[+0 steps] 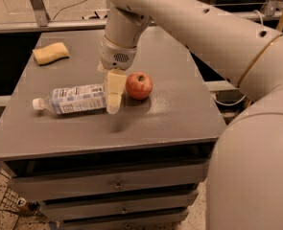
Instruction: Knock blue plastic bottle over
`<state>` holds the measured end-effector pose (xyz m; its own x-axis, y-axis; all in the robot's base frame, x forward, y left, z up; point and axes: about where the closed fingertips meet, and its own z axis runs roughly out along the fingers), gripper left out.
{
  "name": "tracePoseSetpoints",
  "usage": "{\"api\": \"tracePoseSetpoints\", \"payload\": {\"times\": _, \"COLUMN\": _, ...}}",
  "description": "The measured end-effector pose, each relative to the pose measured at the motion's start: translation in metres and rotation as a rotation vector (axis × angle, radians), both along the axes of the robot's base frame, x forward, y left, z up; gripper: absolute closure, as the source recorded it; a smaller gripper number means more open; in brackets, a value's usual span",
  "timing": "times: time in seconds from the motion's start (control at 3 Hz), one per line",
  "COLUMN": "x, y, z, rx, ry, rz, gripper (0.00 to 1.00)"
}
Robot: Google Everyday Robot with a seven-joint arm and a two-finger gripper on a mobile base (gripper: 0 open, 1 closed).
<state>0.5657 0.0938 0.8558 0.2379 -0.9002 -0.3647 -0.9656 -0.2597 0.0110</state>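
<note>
One grey metal worktop [179, 109] carries three loose things. There is one clear plastic bottle with a white cap and blue-and-white label [78, 98], lying on its side toward the left edge. There is one round red apple [139, 85] near the middle and one yellow sponge block [51, 53] by the far left corner. One cream gripper [112, 104] hangs between bottle and apple. Three grey drawer fronts [117, 185] stack under the front edge.

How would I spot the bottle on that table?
On the grey cabinet top, look left of the round red apple. The clear plastic bottle with a blue-and-white label lies on its side, white cap leftward, beside the robot's cream gripper.
</note>
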Motion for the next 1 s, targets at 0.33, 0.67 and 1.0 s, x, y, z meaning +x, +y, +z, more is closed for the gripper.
{"api": "tracePoseSetpoints", "payload": {"times": 0.33, "x": 0.014, "y": -0.038, "z": 0.011, "rx": 0.017, "ry": -0.055, "rz": -0.047, "gripper": 0.0}}
{"api": "tracePoseSetpoints", "payload": {"times": 0.67, "x": 0.028, "y": -0.086, "z": 0.019, "rx": 0.027, "ry": -0.088, "rz": -0.119, "gripper": 0.0}}
{"api": "tracePoseSetpoints", "payload": {"times": 1.0, "x": 0.028, "y": -0.085, "z": 0.019, "rx": 0.027, "ry": -0.088, "rz": -0.119, "gripper": 0.0}}
